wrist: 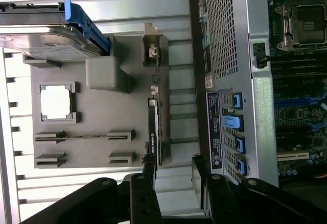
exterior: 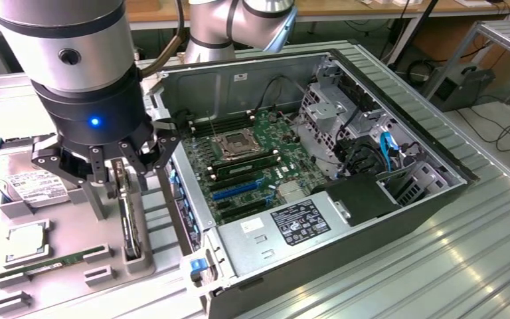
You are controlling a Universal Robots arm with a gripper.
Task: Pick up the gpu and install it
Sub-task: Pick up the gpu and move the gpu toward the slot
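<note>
The gpu [exterior: 129, 222] [wrist: 153, 128], a thin dark card, stands on its edge in a grey holder [exterior: 145, 260] [wrist: 97, 150] just beside the open computer case [exterior: 344, 199] [wrist: 245, 55], outside its rear wall. The gripper [exterior: 124, 174] [wrist: 172, 165] hangs close above the card's end, fingers partly open and holding nothing. Farther from the case, the holder also carries a green RAM stick [exterior: 51, 260] [wrist: 76, 136], a processor chip [exterior: 26, 234] [wrist: 55, 101] and a hard drive [exterior: 24, 181] [wrist: 46, 43] in a blue frame. The case lies on a ribbed metal surface [exterior: 414, 272].

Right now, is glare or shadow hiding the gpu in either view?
Exterior view: glare streaks the metal table; the gpu looks dim beneath the gripper. Wrist view: gpu evenly lit, edge-on; the CPU washes out white.
</note>
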